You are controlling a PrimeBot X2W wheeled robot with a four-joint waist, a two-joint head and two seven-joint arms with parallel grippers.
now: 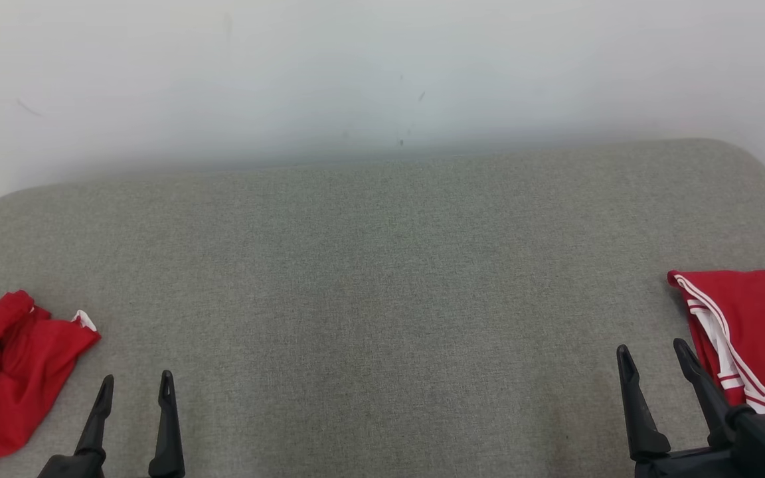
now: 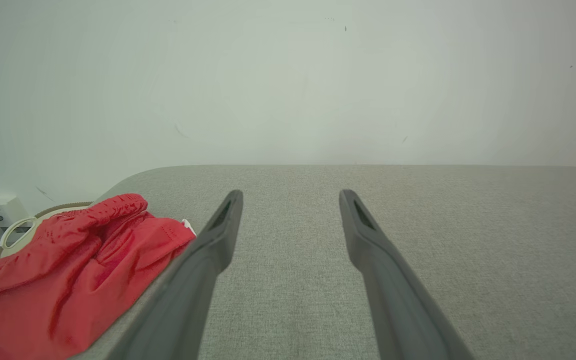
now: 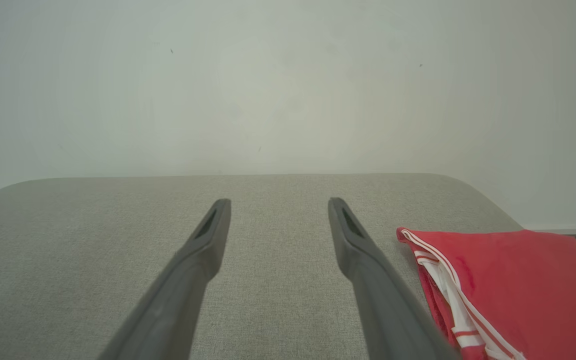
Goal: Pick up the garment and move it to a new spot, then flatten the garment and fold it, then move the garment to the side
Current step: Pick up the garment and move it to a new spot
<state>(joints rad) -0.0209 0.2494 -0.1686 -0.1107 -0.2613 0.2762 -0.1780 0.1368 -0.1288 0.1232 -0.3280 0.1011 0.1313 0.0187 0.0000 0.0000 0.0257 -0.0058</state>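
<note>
A crumpled red garment [image 1: 4,372] lies at the left edge of the grey upholstered surface [image 1: 382,299]; in the left wrist view this garment [image 2: 78,270] sits just left of my fingers. My left gripper [image 1: 137,385] stands open and empty to its right, apart from it. A second red garment [image 1: 754,325] with white stripes lies folded flat at the right edge, also seen as the striped garment [image 3: 508,290]. My right gripper [image 1: 655,355] is open just left of it, holding nothing.
A pale wall [image 1: 382,79] rises behind the surface. The surface's corners are rounded and its left and right edges run close to both garments. A white basket lies beyond the left edge.
</note>
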